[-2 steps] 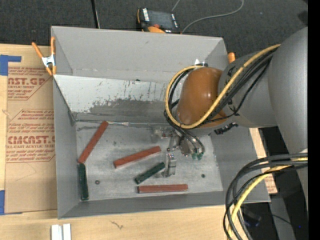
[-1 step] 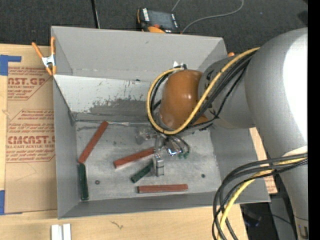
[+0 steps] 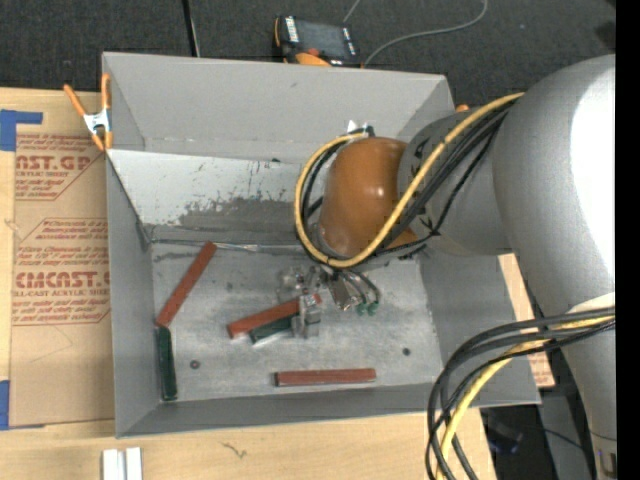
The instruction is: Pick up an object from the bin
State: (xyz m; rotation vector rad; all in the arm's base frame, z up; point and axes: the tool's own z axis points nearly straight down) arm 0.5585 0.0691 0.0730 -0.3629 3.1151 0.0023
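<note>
One red-brown flat stick (image 3: pixel 262 321) lies at the middle of the grey metal bin (image 3: pixel 250 118); the end effector (image 3: pixel 310 306) sits at its right end, apart or clamped cannot be told.

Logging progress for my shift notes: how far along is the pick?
Done: the gripper sits low in the bin, at the right end of the middle red-brown stick. In hand: nothing lifted; that stick lies flat on the floor. Left: probably securing it, then raising it out.
</note>
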